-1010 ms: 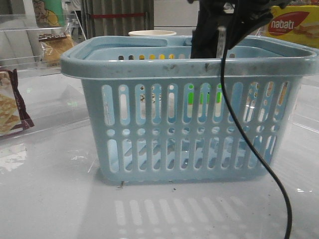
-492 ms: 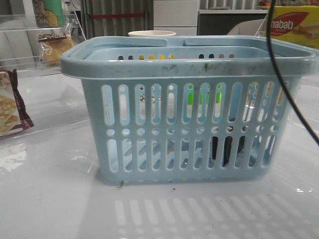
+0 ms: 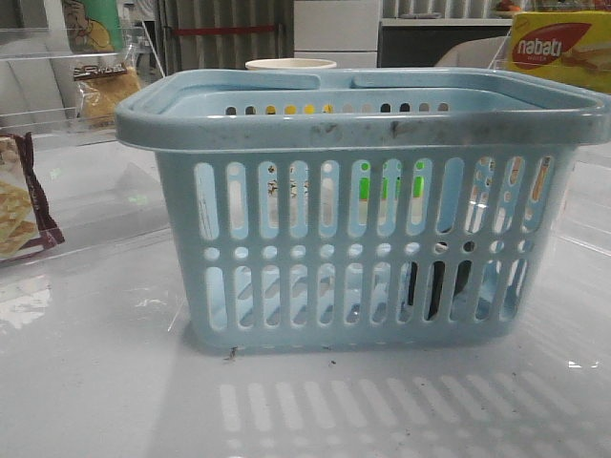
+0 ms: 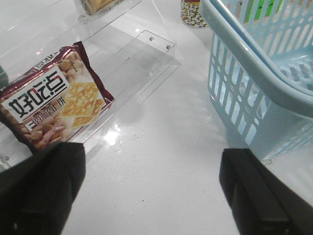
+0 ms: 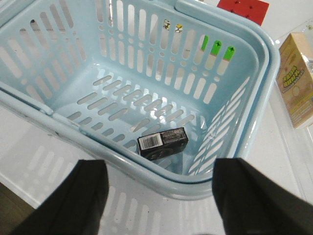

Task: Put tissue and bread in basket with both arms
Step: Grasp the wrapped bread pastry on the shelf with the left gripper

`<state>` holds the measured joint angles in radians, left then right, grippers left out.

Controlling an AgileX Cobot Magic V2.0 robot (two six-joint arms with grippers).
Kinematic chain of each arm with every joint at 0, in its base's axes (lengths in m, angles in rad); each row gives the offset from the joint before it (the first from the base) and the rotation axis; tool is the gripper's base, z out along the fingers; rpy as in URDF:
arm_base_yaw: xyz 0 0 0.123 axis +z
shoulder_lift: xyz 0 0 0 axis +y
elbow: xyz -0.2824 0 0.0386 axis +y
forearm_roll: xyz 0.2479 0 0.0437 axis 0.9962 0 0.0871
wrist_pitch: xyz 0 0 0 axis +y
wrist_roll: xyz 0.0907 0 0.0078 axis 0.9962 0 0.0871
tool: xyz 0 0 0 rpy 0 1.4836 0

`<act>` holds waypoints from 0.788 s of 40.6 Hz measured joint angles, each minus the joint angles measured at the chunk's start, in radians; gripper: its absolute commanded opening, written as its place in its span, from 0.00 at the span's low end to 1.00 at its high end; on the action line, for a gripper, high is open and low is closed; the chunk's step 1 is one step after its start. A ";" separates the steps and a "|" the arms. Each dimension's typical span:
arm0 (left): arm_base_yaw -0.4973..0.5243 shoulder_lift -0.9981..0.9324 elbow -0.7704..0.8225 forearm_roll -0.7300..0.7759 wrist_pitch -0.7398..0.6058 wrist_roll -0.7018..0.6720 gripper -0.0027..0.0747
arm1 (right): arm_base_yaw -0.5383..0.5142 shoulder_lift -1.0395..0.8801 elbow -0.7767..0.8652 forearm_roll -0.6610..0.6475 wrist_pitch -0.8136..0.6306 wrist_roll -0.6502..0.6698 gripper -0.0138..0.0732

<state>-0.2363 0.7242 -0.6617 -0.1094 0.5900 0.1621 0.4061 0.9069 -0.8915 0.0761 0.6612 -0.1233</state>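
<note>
The light-blue basket (image 3: 363, 129) stands mid-table. The dark tissue pack (image 5: 163, 142) lies flat on the basket floor near one corner, and it shows through the slots in the front view (image 3: 434, 286). My right gripper (image 5: 161, 205) is open and empty, held above the table just outside the basket rim (image 5: 146, 169). My left gripper (image 4: 151, 196) is open and empty over bare table, between the basket wall (image 4: 254, 78) and a maroon-edged cracker packet (image 4: 49, 105). The bread packet (image 3: 105, 91) sits in a clear shelf at the back left. Neither gripper shows in the front view.
Clear acrylic shelves (image 4: 142, 54) hold the cracker packet (image 3: 19, 205) on the left. A paper cup (image 3: 291, 65) stands behind the basket. A yellow Nabati box (image 3: 558, 52) is at the back right, and a yellow carton (image 5: 296, 81) stands beside the basket.
My right arm and its cable have left the front view from above the basket. The tissue pack now lies inside the basket.
</note>
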 measured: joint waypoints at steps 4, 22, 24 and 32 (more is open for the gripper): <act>0.000 0.078 -0.054 0.000 0.000 0.000 0.87 | 0.000 -0.010 0.004 0.000 0.011 0.000 0.80; 0.054 0.597 -0.445 0.034 -0.053 0.000 0.87 | 0.000 -0.005 0.004 -0.004 0.016 0.000 0.80; 0.066 0.663 -0.500 0.034 -0.058 0.000 0.87 | 0.000 -0.005 0.004 -0.004 0.016 0.000 0.80; 0.108 0.894 -0.721 0.020 -0.061 0.000 0.87 | 0.000 -0.005 0.004 -0.006 0.016 0.000 0.80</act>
<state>-0.1281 1.6182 -1.3830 -0.0897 0.5286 0.1621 0.4061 0.9023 -0.8872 0.0703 0.6777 -0.1233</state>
